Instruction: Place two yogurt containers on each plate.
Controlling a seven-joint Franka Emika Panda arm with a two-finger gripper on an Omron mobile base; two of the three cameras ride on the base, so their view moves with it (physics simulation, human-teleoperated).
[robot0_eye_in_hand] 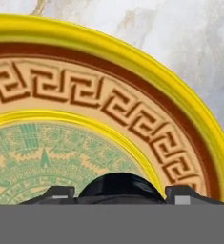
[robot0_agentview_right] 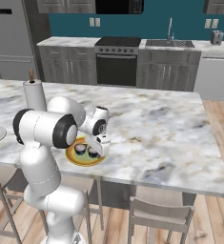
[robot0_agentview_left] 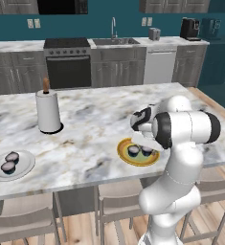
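1. Tool point(robot0_eye_in_hand: 119, 195): in the hand view its two dark tips stand on either side of a dark round yogurt cup point(robot0_eye_in_hand: 117, 185) at the bottom centre. Whether the tips press the cup or have let it go, I cannot tell.
2. In the left base view the tool point(robot0_agentview_left: 145, 141) hangs low over the right part of the yellow-rimmed plate point(robot0_agentview_left: 121, 152), centre-right of the frame. The right base view shows the tool point(robot0_agentview_right: 101, 148) at the plate's right side point(robot0_agentview_right: 70, 157).
3. The cup under the tool point(robot0_agentview_left: 146, 151) sits on that plate, inside the key-pattern band. A second yogurt cup point(robot0_agentview_left: 133, 151) is just beside it on the left.
4. White plate point(robot0_agentview_left: 28, 162), lower left of the left base view, carries two further cups point(robot0_agentview_left: 10, 161), close together. By my count all four are on plates.
5. Risks, as I judge them:
   - If the tips cling on the way up, the cup could ride up and topple.
   - A sideways drift could knock the neighbouring cup, which stands close.
6. Orientation: every cup stands upright, pale top up, axis vertical. Being round, they have no heading across the desk point(robot0_agentview_left: 95, 119).
7. Paper towel roll point(robot0_agentview_left: 48, 112) stands well apart, upper left.
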